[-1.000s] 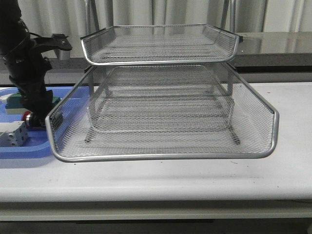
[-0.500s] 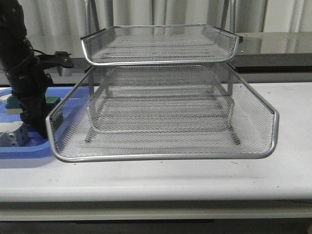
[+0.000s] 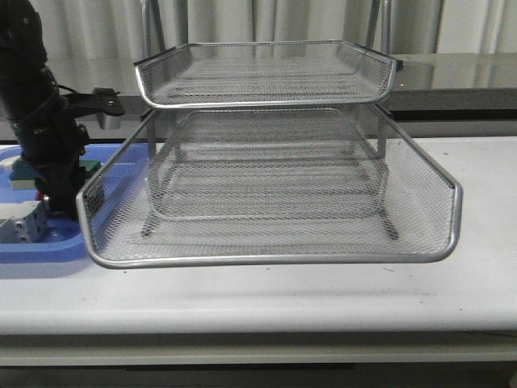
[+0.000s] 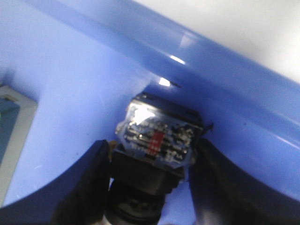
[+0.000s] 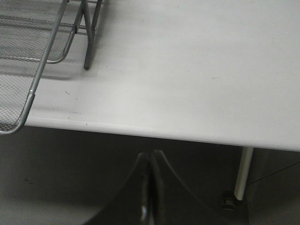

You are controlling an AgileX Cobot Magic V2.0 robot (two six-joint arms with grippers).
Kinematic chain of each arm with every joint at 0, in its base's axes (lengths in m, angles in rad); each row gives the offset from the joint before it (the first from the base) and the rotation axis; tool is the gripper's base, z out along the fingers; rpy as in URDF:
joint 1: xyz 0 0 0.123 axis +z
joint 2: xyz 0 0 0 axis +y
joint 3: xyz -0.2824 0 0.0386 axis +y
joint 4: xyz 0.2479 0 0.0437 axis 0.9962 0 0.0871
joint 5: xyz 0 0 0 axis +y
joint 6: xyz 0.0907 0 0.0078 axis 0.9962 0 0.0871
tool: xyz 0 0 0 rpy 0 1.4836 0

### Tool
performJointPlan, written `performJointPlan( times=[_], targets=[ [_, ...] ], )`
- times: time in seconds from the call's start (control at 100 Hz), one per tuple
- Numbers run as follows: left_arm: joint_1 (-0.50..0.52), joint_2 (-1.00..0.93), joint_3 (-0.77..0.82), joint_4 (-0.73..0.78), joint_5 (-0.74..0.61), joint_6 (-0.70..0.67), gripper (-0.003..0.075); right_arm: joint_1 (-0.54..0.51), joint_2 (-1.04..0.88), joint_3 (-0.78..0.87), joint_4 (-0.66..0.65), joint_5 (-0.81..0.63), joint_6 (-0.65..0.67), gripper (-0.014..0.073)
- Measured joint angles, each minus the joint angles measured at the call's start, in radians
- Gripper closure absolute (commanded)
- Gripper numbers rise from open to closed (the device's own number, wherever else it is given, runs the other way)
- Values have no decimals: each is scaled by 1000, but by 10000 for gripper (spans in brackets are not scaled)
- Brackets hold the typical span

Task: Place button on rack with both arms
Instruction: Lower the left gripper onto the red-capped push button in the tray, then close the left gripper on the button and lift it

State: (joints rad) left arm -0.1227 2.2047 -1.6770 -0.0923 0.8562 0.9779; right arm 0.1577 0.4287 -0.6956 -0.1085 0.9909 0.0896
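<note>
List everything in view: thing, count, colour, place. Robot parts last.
rack: one, silver wire mesh, three tiers, centre of the table.
blue tray: one, blue, left of the rack.
button: one, blue-black body, inside the blue tray between the left gripper's fingers.
green block: one, green, in the blue tray.
white-grey part: one, in the blue tray's front.
table: one, white.
left gripper: one, black, around the button.
right gripper: one, dark, off the table's edge.

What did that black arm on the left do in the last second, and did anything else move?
The left arm sank lower into the blue tray, and the red head seen beside it a second ago is now partly hidden. Its left claw now has fingers on both sides of the button. The rack, the green block and the white-grey part stayed put.
</note>
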Motion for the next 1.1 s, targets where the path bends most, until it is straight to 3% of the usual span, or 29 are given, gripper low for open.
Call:
performJointPlan(
  times=[0.03, 0.63, 1.1],
  targets=[
    [0, 0, -2, 0, 0, 0, 743, 0, 0, 0, 0, 0, 0, 664],
    [0, -75, -276, 8, 309, -134, 741, 0, 0, 0, 0, 0, 0, 664],
    [13, -283, -296, -37, 397, -177, 741, 0, 0, 0, 0, 1, 0, 664]
  ],
)
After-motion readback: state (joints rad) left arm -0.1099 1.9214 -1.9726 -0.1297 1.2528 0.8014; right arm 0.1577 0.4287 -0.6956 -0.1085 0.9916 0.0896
